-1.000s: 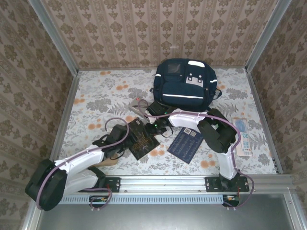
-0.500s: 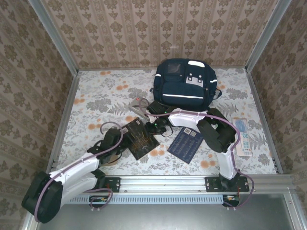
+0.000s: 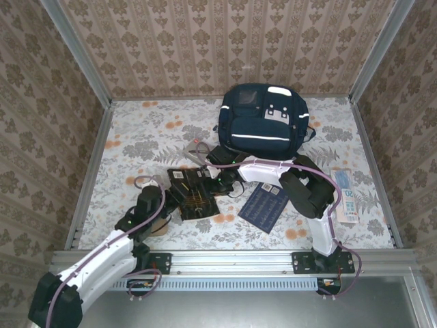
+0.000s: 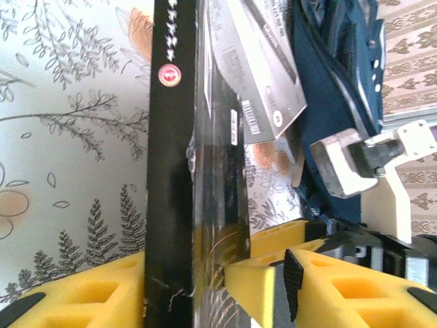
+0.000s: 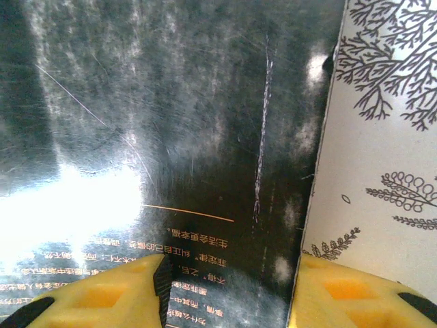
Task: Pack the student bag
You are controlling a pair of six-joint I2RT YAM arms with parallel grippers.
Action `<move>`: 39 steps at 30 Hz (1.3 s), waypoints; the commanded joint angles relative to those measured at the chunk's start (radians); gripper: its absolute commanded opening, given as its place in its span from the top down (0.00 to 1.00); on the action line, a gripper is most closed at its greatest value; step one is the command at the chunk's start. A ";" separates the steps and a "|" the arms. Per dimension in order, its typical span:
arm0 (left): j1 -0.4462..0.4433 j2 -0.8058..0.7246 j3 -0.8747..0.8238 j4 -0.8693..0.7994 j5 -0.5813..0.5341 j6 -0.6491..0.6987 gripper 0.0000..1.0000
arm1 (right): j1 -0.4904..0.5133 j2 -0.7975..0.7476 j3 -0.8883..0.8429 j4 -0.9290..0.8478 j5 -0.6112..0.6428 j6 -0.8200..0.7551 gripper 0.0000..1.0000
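Navy fabric with a thin white stripe marks the student bag (image 3: 263, 126), which sits at the upper centre of the overhead view, against the back edge of the flowered tabletop (image 3: 136, 143). In the left wrist view we see its side again at the upper right of the frame.

Below and left of the bag lies a black book (image 3: 194, 193), with both arms meeting at it. The left end effector (image 3: 171, 205) reaches in from the lower left. In its own camera the yellow fingers (image 4: 75, 297) press against the book's spine on one side and its cover on the other, so we read it as still closing on the book. The right end effector (image 3: 217, 183) comes across from the right to the book's upper right edge. In its camera the glossy cover fills the gap between two separated yellow fingers (image 5: 102, 294), and we cannot tell whether they grip anything.

A grey box (image 4: 256, 75) lies between the book and the bag. A navy booklet (image 3: 265, 205) lies flat right of the book, and a blue-and-white packet (image 3: 347, 198) rests near the right edge.
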 commanded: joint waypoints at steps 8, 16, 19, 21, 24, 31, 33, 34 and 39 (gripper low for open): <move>0.002 0.148 0.110 -0.075 0.079 0.058 0.91 | 0.005 -0.037 0.029 0.011 -0.041 -0.003 0.51; 0.017 0.075 0.202 -0.226 0.043 0.110 1.00 | -0.040 -0.202 0.069 -0.124 0.152 -0.149 0.50; 0.032 0.047 0.232 -0.249 0.049 0.125 1.00 | -0.082 -0.279 0.072 -0.160 0.266 -0.238 0.49; 0.041 0.042 0.252 -0.260 0.058 0.133 1.00 | -0.125 -0.316 0.064 -0.158 0.326 -0.297 0.49; 0.051 0.047 0.284 -0.260 0.072 0.151 1.00 | -0.192 -0.343 0.056 -0.154 0.462 -0.405 0.48; 0.057 0.095 0.340 -0.239 0.105 0.186 1.00 | -0.342 -0.280 0.028 -0.101 0.636 -0.597 0.47; 0.060 0.106 0.347 -0.232 0.114 0.190 1.00 | -0.365 -0.237 0.039 -0.107 0.676 -0.621 0.46; 0.062 0.110 0.352 -0.232 0.119 0.193 1.00 | -0.374 -0.212 0.049 -0.117 0.696 -0.629 0.46; 0.076 0.111 0.367 -0.238 0.137 0.212 1.00 | -0.428 -0.101 0.075 -0.149 0.714 -0.601 0.45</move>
